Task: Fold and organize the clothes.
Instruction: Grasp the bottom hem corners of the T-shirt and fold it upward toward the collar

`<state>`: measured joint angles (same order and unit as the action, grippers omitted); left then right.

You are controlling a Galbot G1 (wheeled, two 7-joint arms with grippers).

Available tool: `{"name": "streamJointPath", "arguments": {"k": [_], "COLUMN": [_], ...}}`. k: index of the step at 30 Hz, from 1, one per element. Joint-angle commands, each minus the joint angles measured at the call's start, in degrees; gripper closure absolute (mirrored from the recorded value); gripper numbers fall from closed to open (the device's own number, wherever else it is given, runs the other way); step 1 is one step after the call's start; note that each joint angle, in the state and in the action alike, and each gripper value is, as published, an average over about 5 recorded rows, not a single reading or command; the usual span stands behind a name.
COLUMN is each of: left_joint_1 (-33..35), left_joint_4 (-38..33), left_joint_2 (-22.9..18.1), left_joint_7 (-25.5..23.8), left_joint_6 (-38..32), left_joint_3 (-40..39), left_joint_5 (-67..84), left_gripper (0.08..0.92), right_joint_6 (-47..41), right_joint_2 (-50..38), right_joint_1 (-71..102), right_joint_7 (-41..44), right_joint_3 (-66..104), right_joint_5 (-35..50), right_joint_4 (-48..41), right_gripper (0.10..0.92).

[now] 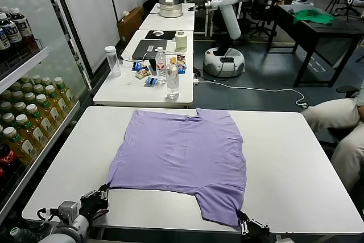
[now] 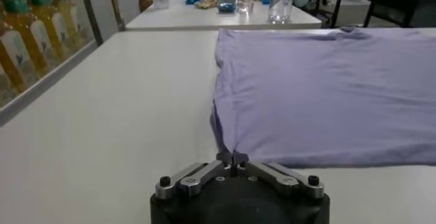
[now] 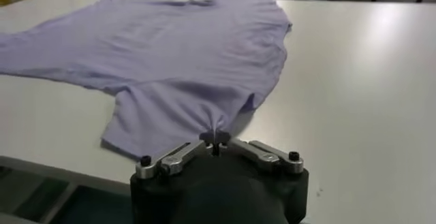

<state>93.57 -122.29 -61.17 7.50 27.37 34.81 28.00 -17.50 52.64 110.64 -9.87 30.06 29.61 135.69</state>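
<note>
The lavender T-shirt (image 1: pixel 182 152) lies spread flat, plain side up, on the white table (image 1: pixel 296 163). My left gripper (image 1: pixel 104 192) is at the table's near left and is shut on the shirt's near-left corner; the left wrist view shows the gripper (image 2: pixel 232 158) pinching the hem of the shirt (image 2: pixel 327 89). My right gripper (image 1: pixel 243 224) is at the near edge, right of centre, shut on the end of the near flap of cloth. In the right wrist view the gripper (image 3: pixel 215 138) holds puckered cloth of the shirt (image 3: pixel 177 55).
A second white table (image 1: pixel 122 92) behind holds clear water bottles (image 1: pixel 172 81), snacks and a laptop. A shelf of bottled drinks (image 1: pixel 28 123) runs along the left. A seated person's legs (image 1: pixel 341 123) are at the right. Another robot (image 1: pixel 227 21) stands farther back.
</note>
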Motion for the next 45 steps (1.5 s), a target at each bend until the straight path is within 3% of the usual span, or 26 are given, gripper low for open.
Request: {"name": "streamJointPath", "arguments": {"k": [1, 5, 7, 14, 22, 41, 45], "left_joint_1": [15.87, 20.02, 18.55, -1.10, -11.73, -19.91, -22.64], "left_joint_4": [-12.31, -13.71, -13.22, -3.44, 4.97, 12.74, 14.70], "left_joint_2": [1.37, 2.75, 3.31, 4.31, 4.38, 3.00, 1.61], "left_joint_7": [5.95, 6.33, 6.03, 2.34, -0.34, -5.30, -5.25], "left_joint_6": [-1.75, -3.74, -4.94, -2.93, -1.96, -1.80, -2.63], "left_joint_3": [1.98, 3.97, 4.35, 1.59, -1.27, -5.79, -7.07], "left_joint_5": [-1.08, -3.18, -3.42, 3.07, 6.03, 2.01, -1.05], "left_gripper": [0.913, 0.913, 0.913, 0.913, 0.913, 0.913, 0.872], "right_joint_6": [0.22, 0.88, 1.15, -1.96, -4.93, -11.10, -11.29], "right_joint_2": [-1.80, -1.10, -0.73, -0.07, 0.87, 3.79, 5.71], "right_joint_1": [10.56, 10.24, 6.67, -12.19, -22.38, -32.94, -34.01], "right_joint_7": [1.79, 1.65, 1.44, 0.78, 0.02, -1.12, -1.62], "right_joint_3": [9.38, 8.09, 6.39, 0.58, -4.22, -9.52, -11.52], "right_joint_5": [-0.07, -1.04, -1.70, -1.46, -1.24, -1.70, -4.24], "right_joint_4": [7.58, 7.13, 6.42, -0.26, -6.01, -15.48, -18.08], "right_gripper": [0.913, 0.913, 0.913, 0.913, 0.913, 0.913, 0.847]}}
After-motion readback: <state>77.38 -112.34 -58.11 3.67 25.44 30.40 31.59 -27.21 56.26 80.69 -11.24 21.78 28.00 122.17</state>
